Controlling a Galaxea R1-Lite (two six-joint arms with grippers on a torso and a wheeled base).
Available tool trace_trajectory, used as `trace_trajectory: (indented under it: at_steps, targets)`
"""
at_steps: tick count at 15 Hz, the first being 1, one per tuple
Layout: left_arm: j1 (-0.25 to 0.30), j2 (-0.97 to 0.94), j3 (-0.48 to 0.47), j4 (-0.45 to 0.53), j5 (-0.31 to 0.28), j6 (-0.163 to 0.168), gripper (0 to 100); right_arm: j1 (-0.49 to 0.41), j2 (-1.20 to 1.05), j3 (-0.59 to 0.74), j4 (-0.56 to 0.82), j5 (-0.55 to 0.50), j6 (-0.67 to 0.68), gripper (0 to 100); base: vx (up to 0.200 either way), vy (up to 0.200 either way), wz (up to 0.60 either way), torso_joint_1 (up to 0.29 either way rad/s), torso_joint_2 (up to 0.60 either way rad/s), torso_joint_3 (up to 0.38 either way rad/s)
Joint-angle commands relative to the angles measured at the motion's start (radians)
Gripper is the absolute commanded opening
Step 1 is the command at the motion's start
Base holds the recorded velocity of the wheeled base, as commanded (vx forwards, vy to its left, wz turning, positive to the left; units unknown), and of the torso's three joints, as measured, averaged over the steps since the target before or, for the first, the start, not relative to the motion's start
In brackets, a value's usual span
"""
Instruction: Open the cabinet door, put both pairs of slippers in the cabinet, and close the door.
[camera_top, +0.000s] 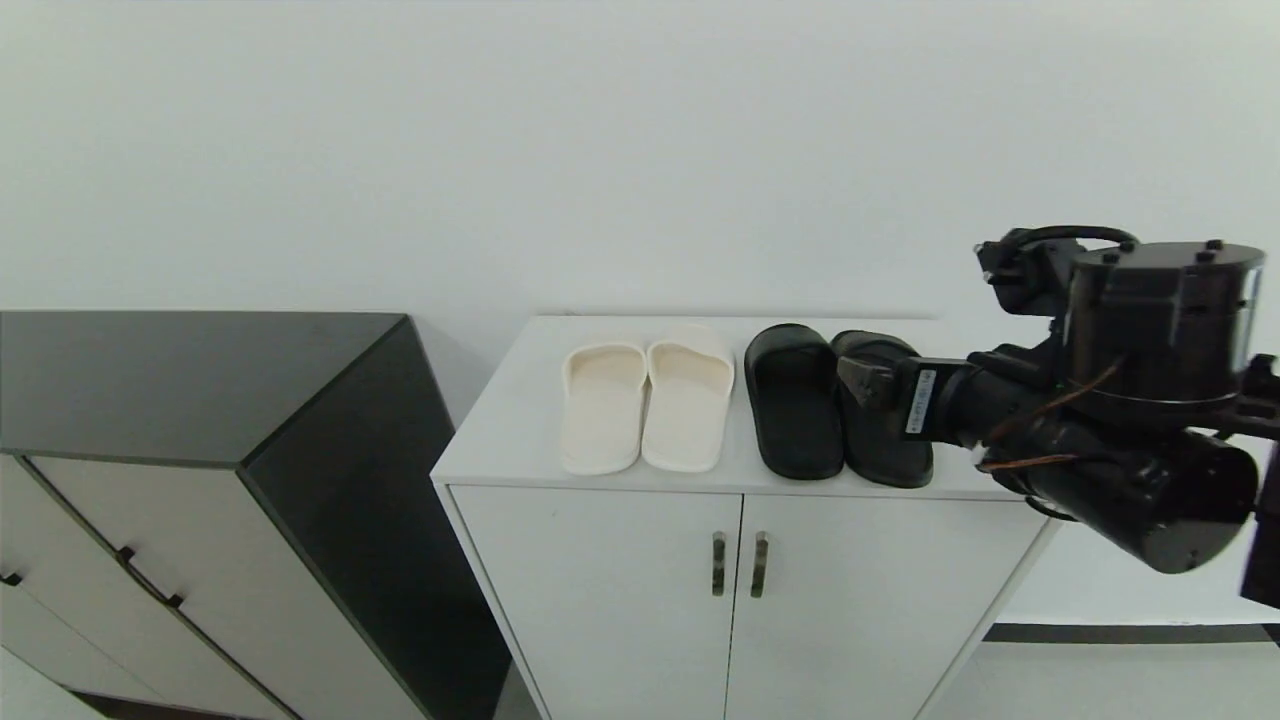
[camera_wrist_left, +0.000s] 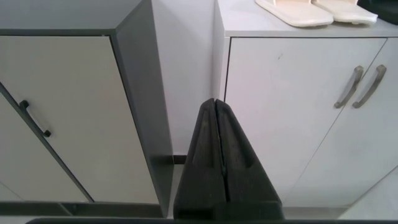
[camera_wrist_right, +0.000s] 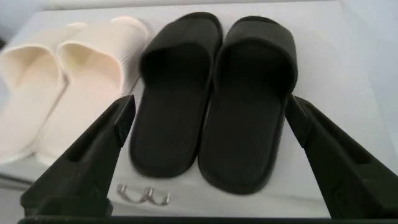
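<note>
Plain indoor room arranged like a home entryway: a white two-door cabinet (camera_top: 600, 600) carrying cream slippers (camera_top: 645, 405) and black slippers (camera_top: 800, 405), a dark-topped cabinet (camera_top: 330, 480) beside it, bare white wall (camera_top: 600, 150) behind.

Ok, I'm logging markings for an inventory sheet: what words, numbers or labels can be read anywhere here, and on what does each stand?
White sticker on the right arm: dark print, too small to read.
Cream slippers: no text visible.
Black slippers: no text visible.
White cabinet: no text visible on its doors or top.
So nothing here can be quoted.
</note>
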Motion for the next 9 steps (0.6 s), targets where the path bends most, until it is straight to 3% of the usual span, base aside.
trace_trajectory:
  at_steps: [1,3,9]
  targets:
    - [0.000,0.000,0.000,0.000,0.001,0.000,0,-0.001,0.133,-0.072,-0.001,-0.043,0.000,100,0.000,0.000,0.00,0.000,0.00,0.000]
    - [0.000,0.000,0.000,0.000,0.001,0.000,0,-0.020,0.208,-0.114,-0.003,-0.091,-0.005,100,0.000,0.000,0.00,0.000,0.00,0.000]
    - [0.000,0.000,0.000,0.000,0.001,0.000,0,-0.093,0.373,-0.256,-0.004,-0.094,-0.006,100,0.000,0.000,0.00,0.000,0.00,0.000]
